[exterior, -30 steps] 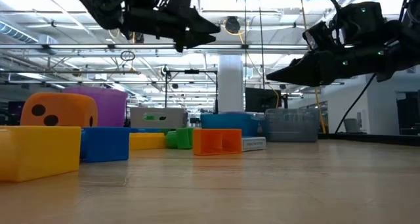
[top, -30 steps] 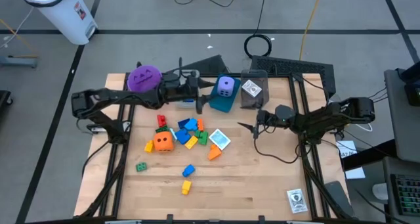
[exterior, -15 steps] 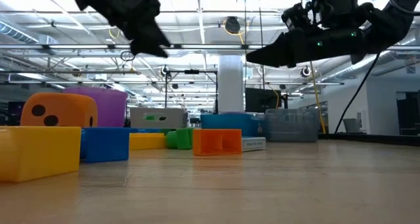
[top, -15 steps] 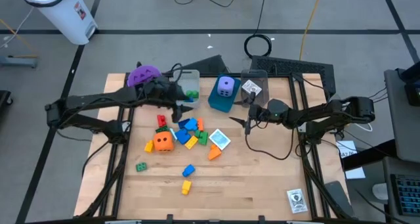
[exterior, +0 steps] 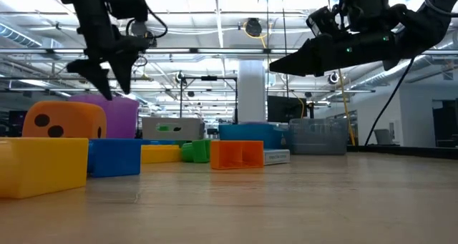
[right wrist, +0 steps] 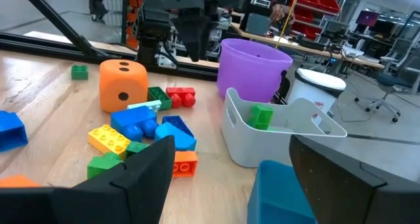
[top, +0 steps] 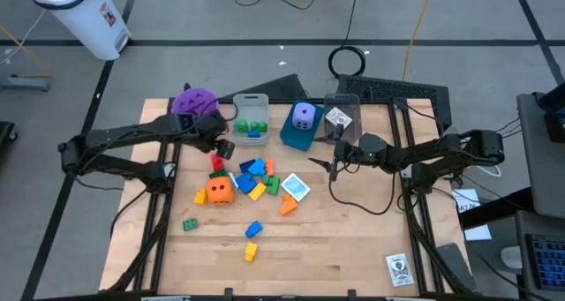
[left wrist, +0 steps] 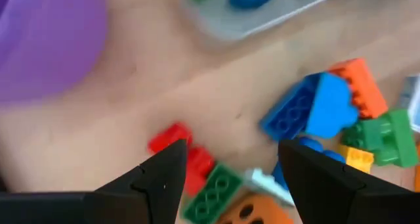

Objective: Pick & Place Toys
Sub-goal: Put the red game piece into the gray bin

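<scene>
The left pincer has swung back from over the grey rectangular bin at the far edge of the tabletop and now hangs over the left end of the toy pile, by the purple plastic cup. Its fingers stand spread and hold nothing, straddling the red plastic brick below in the left wrist view. A few green bricks and a blue one lie in the grey bin, so a few deliveries look done and the next pick is probably the red brick.

The main heap, with the orange dotted die and blue, yellow and green bricks, sits mid-tabletop. A green brick, a blue brick and a yellow brick lie apart, nearer the front edge.

The right pincer still hovers just right of the heap, fingers parted and empty, near the white-grey printed cube. Most toys are still unsorted.
</scene>
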`<action>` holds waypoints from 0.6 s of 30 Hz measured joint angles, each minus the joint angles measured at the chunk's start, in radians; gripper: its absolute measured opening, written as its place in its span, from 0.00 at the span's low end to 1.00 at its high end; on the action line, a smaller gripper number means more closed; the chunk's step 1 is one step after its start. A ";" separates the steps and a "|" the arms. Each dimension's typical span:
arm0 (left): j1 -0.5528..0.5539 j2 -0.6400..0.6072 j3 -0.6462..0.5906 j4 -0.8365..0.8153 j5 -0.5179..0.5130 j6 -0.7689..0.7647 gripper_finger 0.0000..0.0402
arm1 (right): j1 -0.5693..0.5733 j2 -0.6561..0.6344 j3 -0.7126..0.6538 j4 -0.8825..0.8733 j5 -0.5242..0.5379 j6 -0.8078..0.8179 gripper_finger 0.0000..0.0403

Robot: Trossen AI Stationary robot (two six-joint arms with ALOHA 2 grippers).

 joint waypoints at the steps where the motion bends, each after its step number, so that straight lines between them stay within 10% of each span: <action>1: 0.000 0.000 0.000 -0.025 0.005 -0.043 0.61 | 0.000 0.000 0.000 0.000 0.000 0.001 0.72; 18: -0.037 0.170 0.000 -0.073 -0.049 -0.328 0.61 | 0.000 0.000 0.000 -0.021 0.000 0.002 0.72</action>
